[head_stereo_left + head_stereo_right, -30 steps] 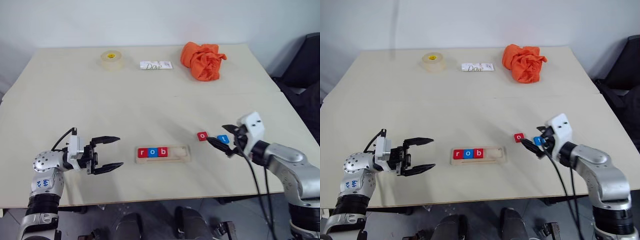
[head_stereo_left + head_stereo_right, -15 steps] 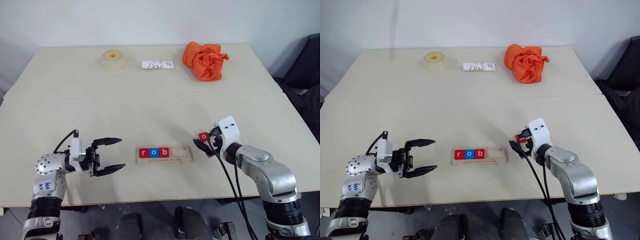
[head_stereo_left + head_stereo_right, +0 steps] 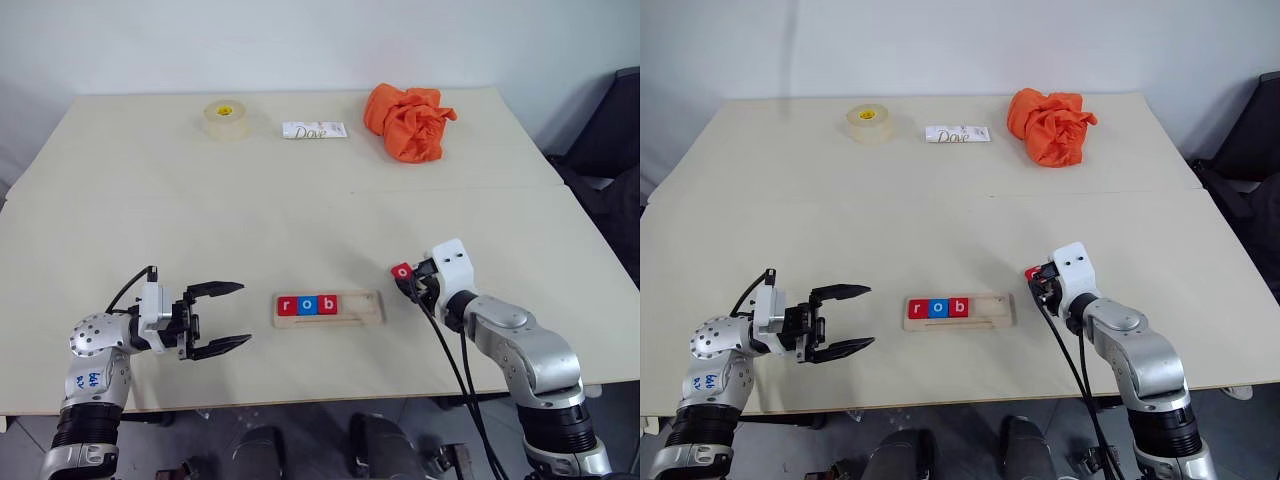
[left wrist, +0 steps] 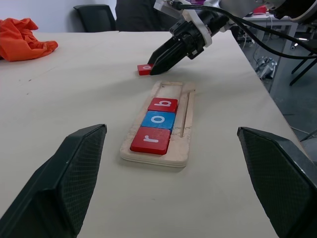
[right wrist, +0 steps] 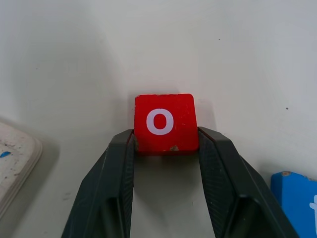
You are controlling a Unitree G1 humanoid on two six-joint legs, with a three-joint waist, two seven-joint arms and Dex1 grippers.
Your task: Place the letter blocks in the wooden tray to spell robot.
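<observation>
A lab or office room: plain white wall (image 3: pixel 300 45), black office chairs (image 4: pixel 96 15) (behind the table (image 3: pixel 300 220)).

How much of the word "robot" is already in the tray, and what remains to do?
Done: r, o, b sit in the tray. In hand: the right tool has closed on the red o, which lies on the table. Left: seat that o, then the blue t beside it. The left tool is open.

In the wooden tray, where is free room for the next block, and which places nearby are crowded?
The wooden tray is bare on the part right of the r, o, b tiles, toward the right gripper. It is crowded just past that end: the gripper's jaws hold the red o block, with a blue block close beside.
</observation>
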